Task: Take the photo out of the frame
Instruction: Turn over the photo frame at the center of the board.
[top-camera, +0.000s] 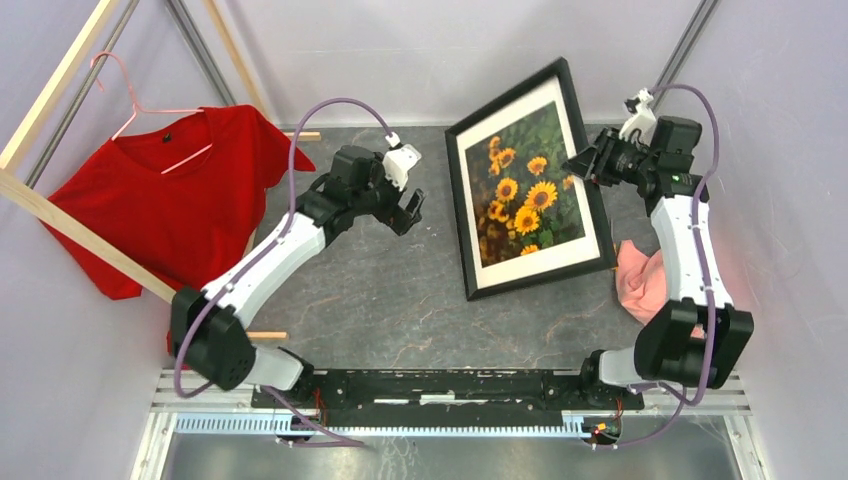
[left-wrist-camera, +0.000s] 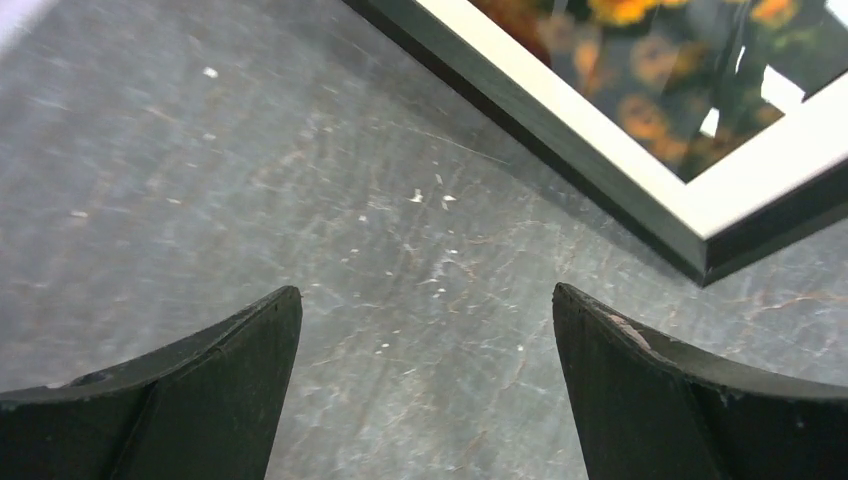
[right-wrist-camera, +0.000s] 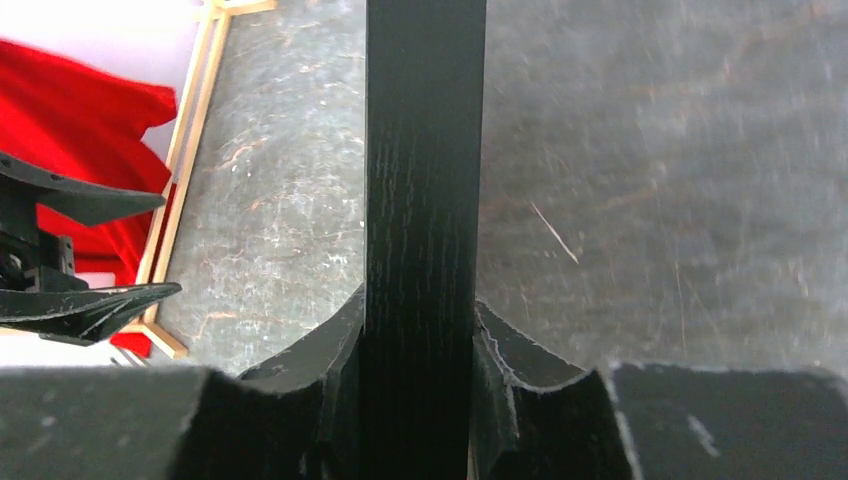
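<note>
Right gripper (top-camera: 585, 165) pinched the thin black rectangular frame (top-camera: 458, 215) by its right edge; left gripper (top-camera: 410, 205) hovered wide open nearby. Glossy sunflower photo (top-camera: 525, 190) wasn't out yet; next it probably needed flipping to reach the back.

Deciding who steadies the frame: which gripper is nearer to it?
Right. The right gripper is clamped on the frame at its right edge; the left gripper hovers open above the table, off the frame's left side, not touching it.

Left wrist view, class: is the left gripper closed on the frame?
No, the left gripper stands open above bare tabletop, with the frame off to its side, untouched.
</note>
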